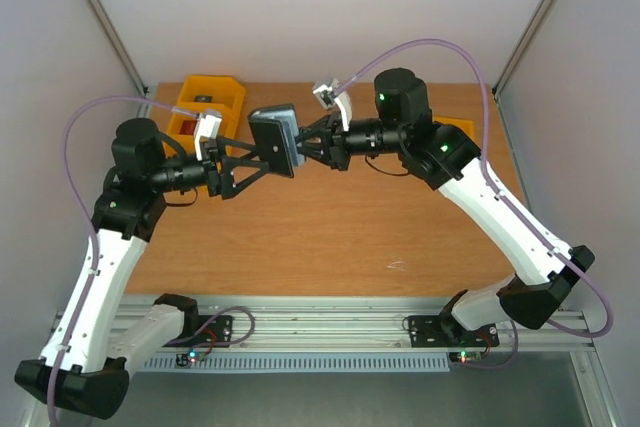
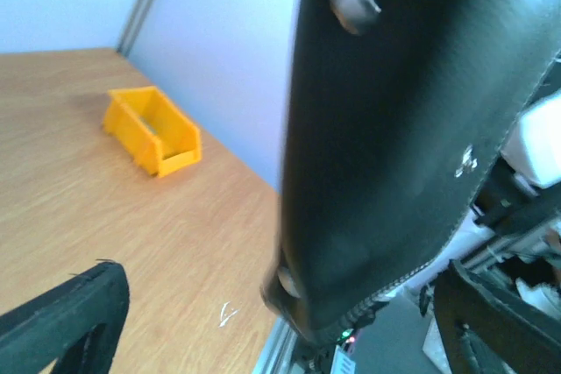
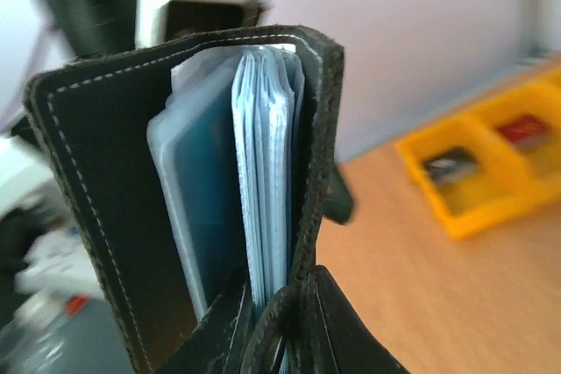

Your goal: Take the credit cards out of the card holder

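The card holder [image 1: 274, 137] hangs in the air above the back of the table, between my two grippers. My right gripper [image 1: 299, 146] is shut on it. In the right wrist view its black fingers [image 3: 263, 330] pinch the lower edge of the card holder [image 3: 105, 181], which stands half open with thin pale blue-white credit card edges [image 3: 267, 164] stacked inside. My left gripper [image 1: 261, 161] is open. Its fingers [image 2: 70, 321] stand wide apart on either side of the holder's black outer face [image 2: 394, 129], without touching it. A red card [image 1: 184, 128] lies in a yellow bin.
A yellow bin [image 1: 211, 103] with two compartments sits at the back left, also seen as the yellow bin [image 3: 486, 159] in the right wrist view. A second yellow bin [image 2: 154, 130] stands at the back right by the wall, partly behind the right arm [image 1: 455, 128].
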Available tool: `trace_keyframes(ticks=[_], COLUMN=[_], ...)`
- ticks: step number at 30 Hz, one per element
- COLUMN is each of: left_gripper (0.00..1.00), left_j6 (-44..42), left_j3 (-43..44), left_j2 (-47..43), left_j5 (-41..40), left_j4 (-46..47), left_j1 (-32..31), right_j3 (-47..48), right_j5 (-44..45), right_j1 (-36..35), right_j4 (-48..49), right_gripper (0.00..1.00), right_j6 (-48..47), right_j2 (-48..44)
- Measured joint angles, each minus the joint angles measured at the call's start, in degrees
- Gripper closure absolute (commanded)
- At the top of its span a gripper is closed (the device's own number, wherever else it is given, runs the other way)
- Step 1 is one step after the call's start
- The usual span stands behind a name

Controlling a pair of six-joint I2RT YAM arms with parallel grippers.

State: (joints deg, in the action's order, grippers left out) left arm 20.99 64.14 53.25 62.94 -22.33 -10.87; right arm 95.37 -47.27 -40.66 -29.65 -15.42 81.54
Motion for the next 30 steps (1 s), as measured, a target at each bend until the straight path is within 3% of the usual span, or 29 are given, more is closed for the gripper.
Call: trace_keyframes(ticks=[7, 11, 16, 18, 27, 30], left_gripper=[0.01, 0.01, 0.01, 0.05, 0.53, 0.61], left_j6=[-1.1, -2.2, -1.7, -1.5, -3.4, -4.0], left_j3=[-0.5, -0.5, -0.5, -0.5, -1.1, -1.2], left_j2=[0.1, 0.3, 0.4, 0.4, 0.4, 0.3], left_j5=[-12.0, -13.9, -13.3, -13.7, -15.5, -14.7], left_j4=[-4.4, -5.4, -4.9, -4.9, -6.8, -7.2], left_j1=[0.9, 1.0, 1.0, 1.0, 1.4, 1.9], right_j3=[11.5, 13.7, 14.0, 14.0, 13.5, 12.4], right_j5=[42.4, 56.2, 59.3, 58.6, 51.1, 46.0], right_j1=[-8.6, -12.7, -14.0, -14.0, -13.1, -11.4], right_j4=[-16.5, -21.9, -24.7, -24.8, -22.6, -21.2], right_gripper=[0.99, 0.99, 0.99, 0.99, 0.99, 0.99], right_j6=[-3.1, -4.3, -4.4, -4.4, -5.1, -5.0], right_j2=[3.3, 6.8, 9.7, 10.0, 7.6, 5.5])
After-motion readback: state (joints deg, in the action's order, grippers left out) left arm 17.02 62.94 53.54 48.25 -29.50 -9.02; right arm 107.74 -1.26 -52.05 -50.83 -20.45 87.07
